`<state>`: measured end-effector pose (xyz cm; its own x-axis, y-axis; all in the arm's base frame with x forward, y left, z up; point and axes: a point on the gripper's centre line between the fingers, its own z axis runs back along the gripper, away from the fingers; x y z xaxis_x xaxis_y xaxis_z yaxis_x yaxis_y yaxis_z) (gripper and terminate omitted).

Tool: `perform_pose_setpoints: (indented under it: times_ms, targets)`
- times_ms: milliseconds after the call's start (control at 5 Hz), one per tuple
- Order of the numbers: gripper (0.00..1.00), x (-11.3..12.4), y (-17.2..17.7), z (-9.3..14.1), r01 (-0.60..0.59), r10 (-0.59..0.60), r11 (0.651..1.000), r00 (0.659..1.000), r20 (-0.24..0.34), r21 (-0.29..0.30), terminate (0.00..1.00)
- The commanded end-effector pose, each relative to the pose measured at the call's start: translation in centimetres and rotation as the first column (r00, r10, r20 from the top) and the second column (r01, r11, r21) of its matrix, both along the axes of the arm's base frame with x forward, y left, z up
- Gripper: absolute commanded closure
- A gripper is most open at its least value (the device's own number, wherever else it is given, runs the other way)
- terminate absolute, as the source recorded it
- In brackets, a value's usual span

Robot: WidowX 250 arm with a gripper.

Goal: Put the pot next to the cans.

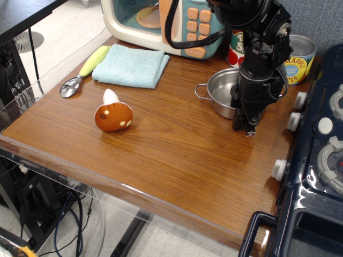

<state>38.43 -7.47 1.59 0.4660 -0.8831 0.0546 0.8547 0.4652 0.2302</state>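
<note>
Wooden tabletop (161, 144) fills your view, with a toy microwave (161, 21) at the far edge and a blue cloth (130, 65) before it. Your gripper (247, 124) hangs at the pot's right rim; you cannot tell whether its jaws are apart. Your pot (221, 96) sits just near of the cans (296, 60). Left lie a mushroom toy (113, 115) and a spoon (83, 71).

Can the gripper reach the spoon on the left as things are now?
Probably yes. The spoon lies in the open beside the cloth, with nothing on it. Between it and the gripper stand the pot and, off to one side, the toy mushroom.
</note>
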Motion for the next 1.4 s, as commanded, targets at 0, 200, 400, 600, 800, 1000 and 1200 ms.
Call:
perform_pose_setpoints:
  times_ms: [0,200,400,600,800,1000,1200]
  targets:
    - [0.00,-1.0,0.7,6.0,-0.006,0.012,0.999,0.993,0.117,-0.053,0.00]
    - [0.00,-1.6,1.2,8.1,-0.012,0.024,0.996,0.990,0.141,-0.087,0.00]
    - [0.00,-2.8,2.0,9.7,0.031,-0.016,0.996,0.986,0.166,-0.089,0.00]
    - [0.00,-2.8,2.0,9.7,0.031,-0.016,0.996,0.986,0.166,-0.089,0.00]
    - [0.00,-2.8,2.0,9.7,0.031,-0.016,0.996,0.986,0.166,-0.089,0.00]
    - [0.00,-2.8,2.0,9.7,0.031,-0.016,0.996,0.986,0.166,-0.089,0.00]
    - [0.00,-2.8,2.0,9.7,0.031,-0.016,0.996,0.986,0.166,-0.089,1.00]
